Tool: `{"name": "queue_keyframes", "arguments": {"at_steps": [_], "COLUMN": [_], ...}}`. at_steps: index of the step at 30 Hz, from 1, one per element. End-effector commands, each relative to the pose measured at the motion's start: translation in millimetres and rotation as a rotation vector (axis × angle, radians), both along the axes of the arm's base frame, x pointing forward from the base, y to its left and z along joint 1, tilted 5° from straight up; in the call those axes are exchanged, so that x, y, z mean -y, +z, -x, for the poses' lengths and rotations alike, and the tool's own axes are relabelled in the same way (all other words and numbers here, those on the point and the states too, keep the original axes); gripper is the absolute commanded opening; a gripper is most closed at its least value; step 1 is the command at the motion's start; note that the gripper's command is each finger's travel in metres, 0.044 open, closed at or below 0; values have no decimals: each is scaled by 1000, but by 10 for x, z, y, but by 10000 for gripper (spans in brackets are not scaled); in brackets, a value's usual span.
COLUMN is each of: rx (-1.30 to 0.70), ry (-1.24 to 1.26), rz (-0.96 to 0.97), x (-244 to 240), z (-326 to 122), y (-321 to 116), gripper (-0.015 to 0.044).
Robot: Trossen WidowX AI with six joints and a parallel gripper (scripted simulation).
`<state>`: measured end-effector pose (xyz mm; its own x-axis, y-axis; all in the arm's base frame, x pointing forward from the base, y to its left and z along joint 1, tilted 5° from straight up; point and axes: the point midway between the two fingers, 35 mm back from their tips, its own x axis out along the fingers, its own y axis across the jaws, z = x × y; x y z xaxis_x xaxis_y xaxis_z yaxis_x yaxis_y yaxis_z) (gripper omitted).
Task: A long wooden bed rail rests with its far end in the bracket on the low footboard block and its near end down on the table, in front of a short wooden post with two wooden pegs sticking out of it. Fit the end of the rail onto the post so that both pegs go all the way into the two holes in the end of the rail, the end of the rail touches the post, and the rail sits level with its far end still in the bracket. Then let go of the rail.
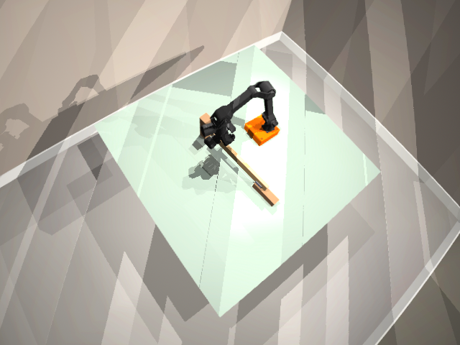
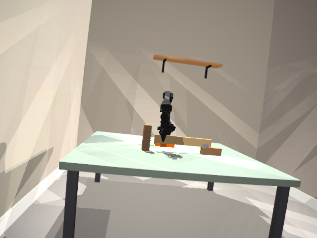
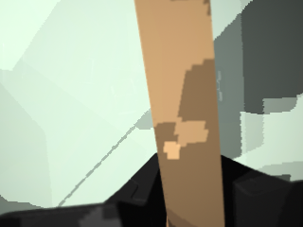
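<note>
The wooden rail (image 1: 246, 165) (image 2: 194, 142) (image 3: 175, 43) is held off the table, close to level, its near end looking slightly higher in the exterior view. My gripper (image 1: 221, 141) (image 2: 163, 140) (image 3: 179, 157) is shut on the rail near its near end, a finger on each side. The rail's far end sits at the grey bracket (image 1: 257, 184) (image 2: 205, 145) on the footboard block (image 1: 271, 198) (image 2: 212, 151). The upright post (image 1: 205, 119) (image 2: 146, 138) stands beyond the near end, with a small gap between them. Pegs show faintly in that gap; the rail's holes are hidden.
The orange arm base (image 1: 259, 137) (image 2: 165, 145) stands on the pale green table (image 1: 178, 208) (image 2: 115, 161), to one side of the rail. The arm reaches over from it. A wooden shelf (image 2: 187, 61) hangs on the wall behind.
</note>
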<state>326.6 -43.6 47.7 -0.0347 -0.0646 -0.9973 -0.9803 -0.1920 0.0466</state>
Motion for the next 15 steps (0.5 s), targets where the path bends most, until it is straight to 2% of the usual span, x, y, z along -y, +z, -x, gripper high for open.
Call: {"name": "queue_keyframes", "arguments": {"at_steps": [1,15], "rx": [10,10], "ry": [1,1], "rz": [3,3], "x": [23,65], "z": [-31,-38], "y": [21,33], "gripper": [0,0]}}
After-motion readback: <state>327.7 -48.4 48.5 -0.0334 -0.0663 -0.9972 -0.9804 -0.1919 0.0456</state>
